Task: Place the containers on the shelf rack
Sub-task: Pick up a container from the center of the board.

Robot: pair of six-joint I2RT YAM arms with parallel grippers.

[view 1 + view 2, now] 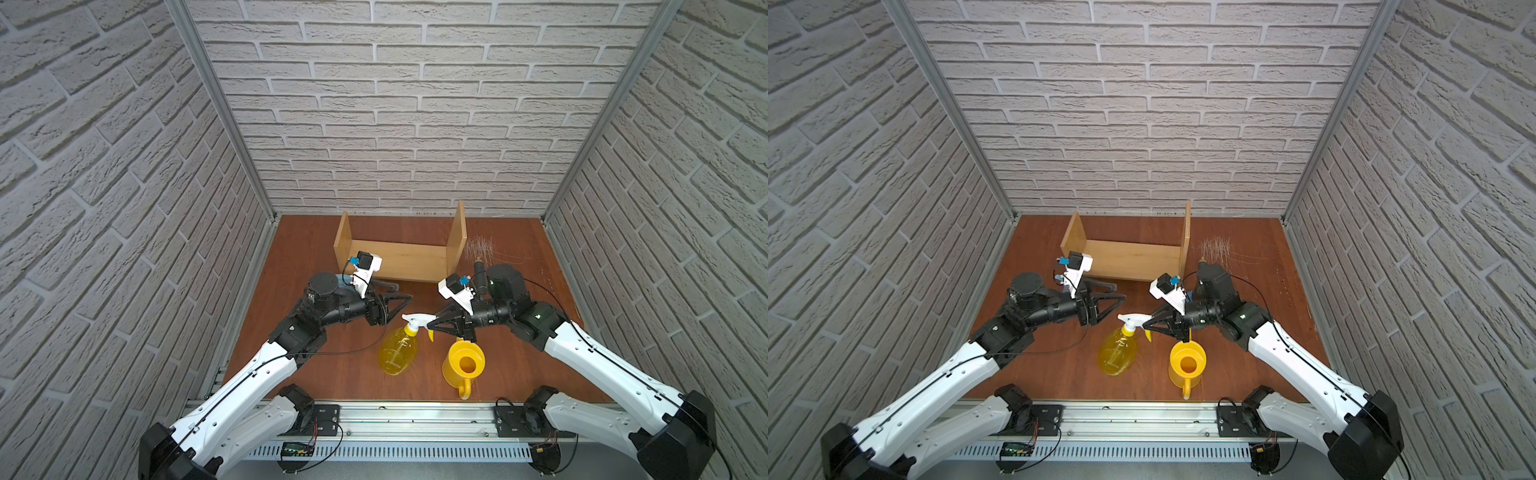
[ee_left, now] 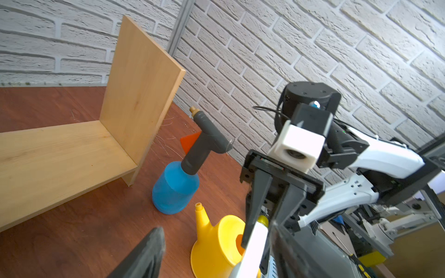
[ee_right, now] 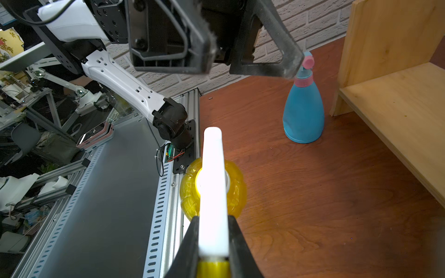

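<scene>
Four containers were all off the rack [image 1: 409, 259], which stood at 12 o'clock on the table [image 1: 311, 249], near the back wall. The yellow bottle [image 1: 395, 353] was at 6 o'clock from the table's middle, and the right gripper [image 3: 213, 217] was clamped on its white head [image 3: 213, 168], one finger on each side; whether its base touched the table could not be told. The can [image 1: 453, 376] stood upright at 5 o'clock, near the yellow bottle but apart from it. The sprayer [image 2: 175, 187] stood at 2 o'clock, just beside the rack's right panel, and the blue bottle [image 3: 303, 113] at 10 o'clock, near the left panel. The left gripper [image 1: 404, 291] hung at the middle, between the rack and the yellow bottle, its jaws apart and holding nothing.
</scene>
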